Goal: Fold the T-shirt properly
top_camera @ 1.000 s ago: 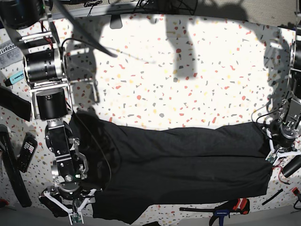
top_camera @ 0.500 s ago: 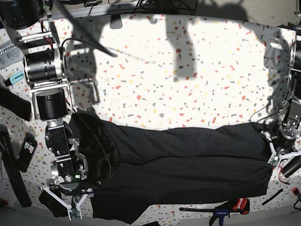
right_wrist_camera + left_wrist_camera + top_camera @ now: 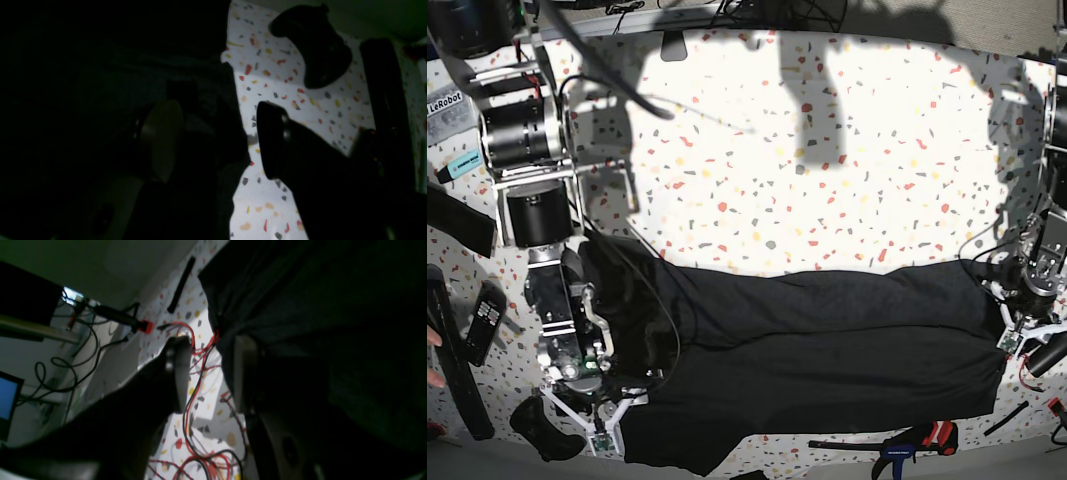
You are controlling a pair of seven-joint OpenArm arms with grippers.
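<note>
T-shirt [image 3: 817, 360]: dark, laid folded in a long band across the near part of the speckled table [image 3: 827, 150]. Left gripper [image 3: 208, 373] is seen parted at its right edge, apparently holding nothing. Right gripper [image 3: 213, 140] is spread wide astride the left edge.

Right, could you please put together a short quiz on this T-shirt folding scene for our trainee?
1. True or false: the T-shirt lies in a long band across the near side of the table.
2. What lies on the table between the left gripper's fingers? A. red and black wires B. a cup C. scissors
3. Fill in: the right gripper's jaws stand ___, with the shirt's edge between them.
Key: 1 true; 2 A; 3 open.
</note>
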